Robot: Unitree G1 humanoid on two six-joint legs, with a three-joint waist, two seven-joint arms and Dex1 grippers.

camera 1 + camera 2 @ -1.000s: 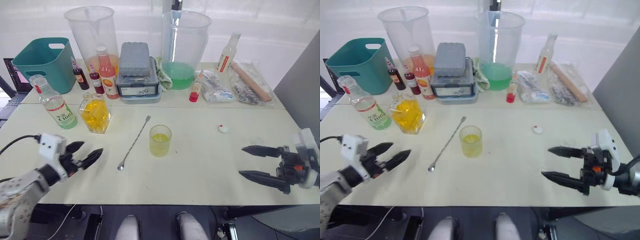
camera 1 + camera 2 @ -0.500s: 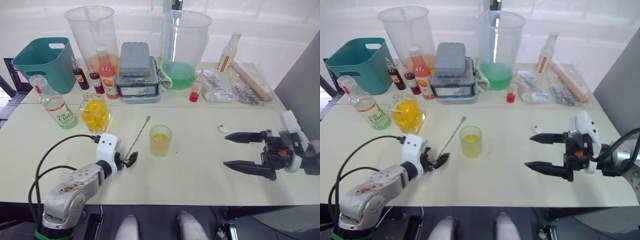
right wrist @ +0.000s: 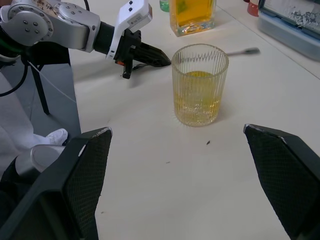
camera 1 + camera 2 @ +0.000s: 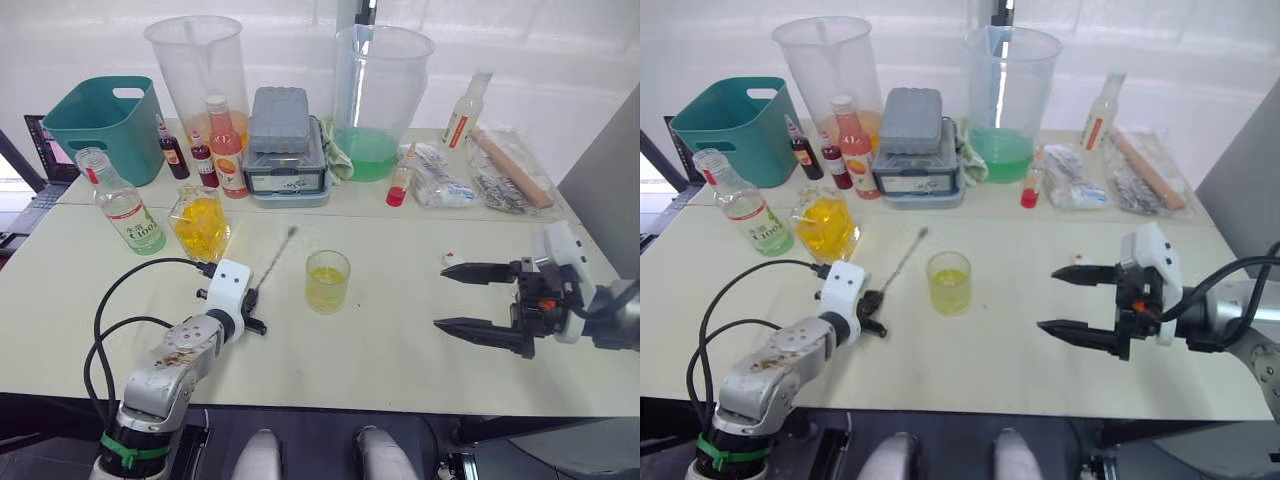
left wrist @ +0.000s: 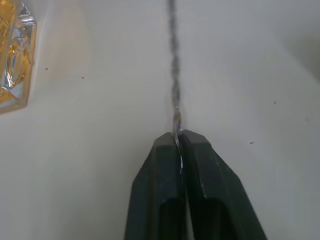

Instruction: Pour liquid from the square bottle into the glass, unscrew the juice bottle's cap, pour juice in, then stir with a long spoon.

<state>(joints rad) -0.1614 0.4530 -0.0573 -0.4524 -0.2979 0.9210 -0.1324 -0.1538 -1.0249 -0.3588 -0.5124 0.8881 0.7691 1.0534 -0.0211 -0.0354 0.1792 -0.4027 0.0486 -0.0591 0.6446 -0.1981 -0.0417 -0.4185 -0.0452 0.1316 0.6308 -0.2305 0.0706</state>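
The long spoon (image 4: 275,262) lies flat on the table, left of the glass (image 4: 327,281), which holds a little yellow liquid. My left gripper (image 4: 252,310) is shut on the spoon's near end; in the left wrist view its fingertips (image 5: 192,142) pinch the twisted handle (image 5: 174,75). The square bottle (image 4: 200,224) with yellow-orange liquid stands just beyond it, with the uncapped juice bottle (image 4: 122,205) further left. The small white cap (image 4: 449,258) lies on the table to the right. My right gripper (image 4: 440,297) hovers open beside the cap, pointing at the glass (image 3: 199,85).
Along the back stand two large clear pitchers (image 4: 197,70) (image 4: 380,90), a teal basket (image 4: 105,125), an orange-red bottle (image 4: 225,150), small dark bottles (image 4: 172,150), a grey box (image 4: 285,150), a white bottle (image 4: 465,105) and plastic bags (image 4: 500,170).
My left arm swung in to the spoon's near end and its fingers closed on the handle. My right gripper moved left toward the glass, staying open.
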